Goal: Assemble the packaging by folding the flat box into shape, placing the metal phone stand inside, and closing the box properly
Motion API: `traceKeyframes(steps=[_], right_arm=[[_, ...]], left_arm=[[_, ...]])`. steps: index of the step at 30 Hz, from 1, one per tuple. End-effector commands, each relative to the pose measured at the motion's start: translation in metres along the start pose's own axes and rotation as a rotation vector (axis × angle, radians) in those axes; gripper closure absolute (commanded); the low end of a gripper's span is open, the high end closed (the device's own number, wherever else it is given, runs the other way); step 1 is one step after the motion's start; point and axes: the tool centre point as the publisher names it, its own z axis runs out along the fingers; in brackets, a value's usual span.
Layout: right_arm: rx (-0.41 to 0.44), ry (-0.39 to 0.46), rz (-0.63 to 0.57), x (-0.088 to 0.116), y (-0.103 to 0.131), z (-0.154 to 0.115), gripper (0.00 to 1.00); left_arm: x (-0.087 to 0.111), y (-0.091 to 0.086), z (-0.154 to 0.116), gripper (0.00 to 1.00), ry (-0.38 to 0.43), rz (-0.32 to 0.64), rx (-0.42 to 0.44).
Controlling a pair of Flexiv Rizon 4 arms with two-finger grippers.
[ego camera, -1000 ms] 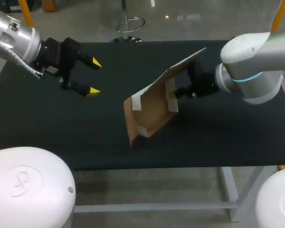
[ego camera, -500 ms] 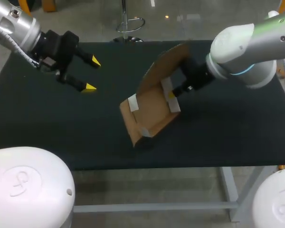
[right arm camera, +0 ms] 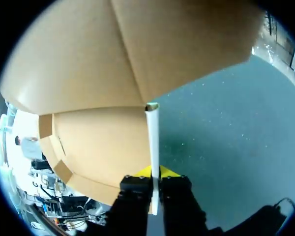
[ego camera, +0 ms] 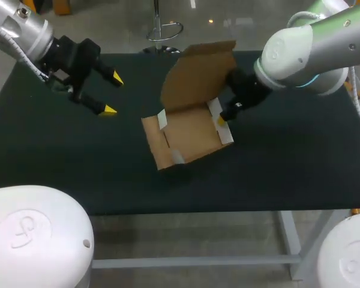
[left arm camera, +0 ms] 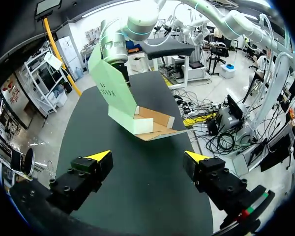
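Note:
The cardboard box [ego camera: 189, 135] is held tilted above mid-table as an open tray, brown inside, pale green outside in the left wrist view [left arm camera: 147, 125]. Its lid [ego camera: 198, 72] stands up at the far side. My right gripper [ego camera: 222, 118] is shut on the tray's right side wall. In the right wrist view the thin white wall edge [right arm camera: 153, 142] is pinched between its fingers, gripper [right arm camera: 155, 181]. My left gripper [ego camera: 112, 94] hovers open to the box's left, apart from it. The left wrist view shows it [left arm camera: 148, 157] with the box ahead. No phone stand is in view.
The black table [ego camera: 60, 162] is bare to the left of and in front of the box. My right arm [ego camera: 300, 54] reaches in over the table's back right. The front edge [ego camera: 228, 210] lies just below the box.
My right arm has swung the box from standing tilted on its edge down to a flatter pose, with the lid now upright. The left gripper drifted slightly left.

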Motion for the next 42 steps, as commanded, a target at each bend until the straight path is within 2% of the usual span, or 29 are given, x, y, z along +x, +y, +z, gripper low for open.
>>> traceKeyframes(steps=[1, 10, 13, 15, 31, 36, 42], right_arm=[[0.145, -0.043, 0.031, 0.008, 0.002, -0.001, 1.00], [0.198, -0.126, 0.168, 0.009, -0.009, 0.006, 1.00], [0.209, -0.136, 0.219, 0.009, -0.015, 0.008, 1.00], [0.200, -0.110, 0.256, 0.009, -0.019, 0.007, 1.00], [0.198, -0.107, 0.261, 0.009, -0.022, 0.006, 1.00], [0.233, -0.180, 0.372, 0.017, -0.020, 0.010, 1.00], [0.261, -0.243, 0.475, 0.019, -0.030, 0.009, 1.00]], left_arm=[[0.004, 0.002, -0.002, 0.00, -0.008, -0.004, -0.009], [0.008, 0.011, 0.000, 0.00, -0.024, -0.025, -0.033], [0.009, 0.015, 0.000, 0.00, -0.024, -0.032, -0.038], [0.010, 0.018, 0.001, 0.00, -0.007, -0.028, -0.061], [0.009, 0.018, 0.002, 0.00, -0.008, -0.035, -0.057], [0.010, 0.025, 0.004, 0.00, -0.019, -0.057, -0.047], [0.012, 0.032, 0.007, 0.00, -0.025, -0.084, -0.044]])
